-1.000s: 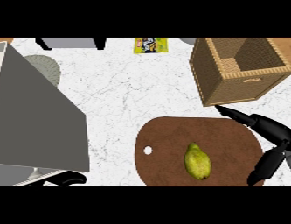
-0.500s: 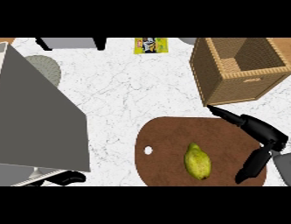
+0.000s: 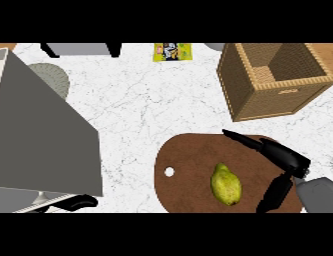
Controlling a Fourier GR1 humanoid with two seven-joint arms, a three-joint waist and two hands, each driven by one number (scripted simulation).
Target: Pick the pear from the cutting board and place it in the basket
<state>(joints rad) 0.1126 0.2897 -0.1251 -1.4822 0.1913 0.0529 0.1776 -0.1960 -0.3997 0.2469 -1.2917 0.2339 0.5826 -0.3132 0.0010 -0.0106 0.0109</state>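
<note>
Pear (image 3: 226,184) lies lengthwise on the cutting board (image 3: 187,157), just left of the right hand (image 3: 283,154), between its outstretched fingers (image 3: 246,141) beyond and its thumb (image 3: 272,195) nearer the forearm. That hand is open, holds nothing and does not touch the fruit. For a good grasp, I judge it should slide left until the pear sits deep between thumb and fingers, then close across the fruit's broad middle, not its ends, so it cannot roll away. The basket (image 3: 272,102) stands just beyond the fingertips, mouth up; its near wall is the one obstacle the lift must clear. Well to the hand's left stands a large grey box (image 3: 32,135), and the left hand (image 3: 77,202) shows at the lower edge, out of the way.
</note>
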